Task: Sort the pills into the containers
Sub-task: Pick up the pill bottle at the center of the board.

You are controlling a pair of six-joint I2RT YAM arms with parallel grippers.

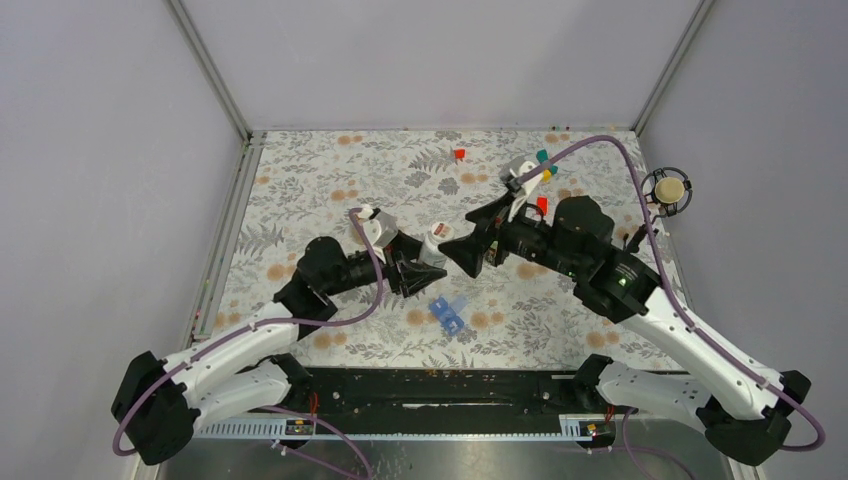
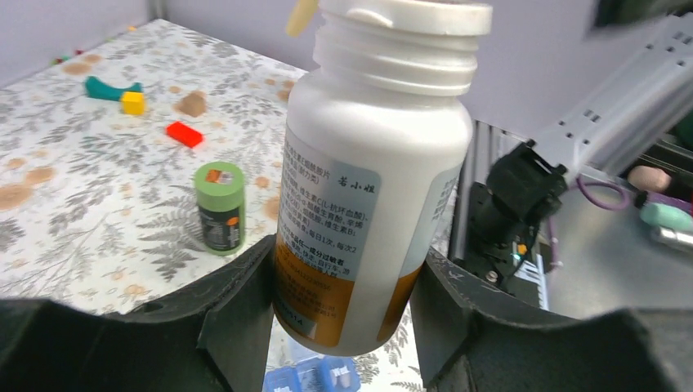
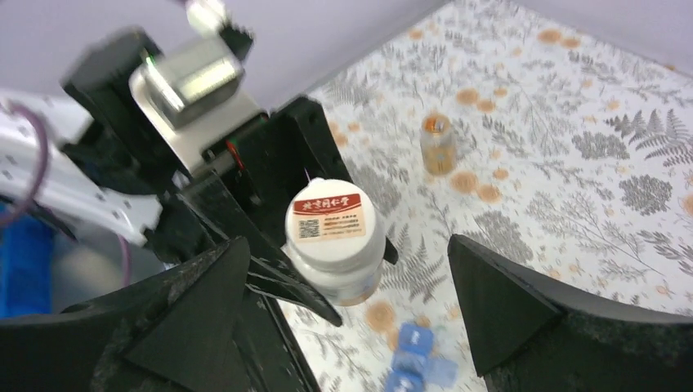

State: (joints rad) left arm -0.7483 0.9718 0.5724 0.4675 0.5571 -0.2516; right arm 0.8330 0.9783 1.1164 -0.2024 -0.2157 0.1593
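My left gripper [image 2: 339, 286] is partly closed on a white bottle [image 2: 372, 188]. Its two black fingers [image 2: 241, 318] press against the lower body on either side, and the bottle is held tilted above the bench [image 1: 330, 170]. The white cap is on, and in the right wrist view a printed label with a red band and a square code is on top of the cap. My right gripper [image 3: 347, 249] faces the top of that bottle with its jaws spread wide. The fingers stand well apart from the bottle on both sides, so this gripper has hold of nothing. The blue pill box [image 1: 450, 312] lies flat on the bench toward the near edge, about midway between the two arms and just on the near side of the meeting grippers. I cannot tell what is in its compartments. A small green-capped bottle [image 2: 219, 204] stands upright on the bench beyond my left fingers, and a red block [image 2: 185, 134] lies farther out. A small amber bottle [image 3: 437, 145] stands upright in the right wrist view, well apart from the grippers.
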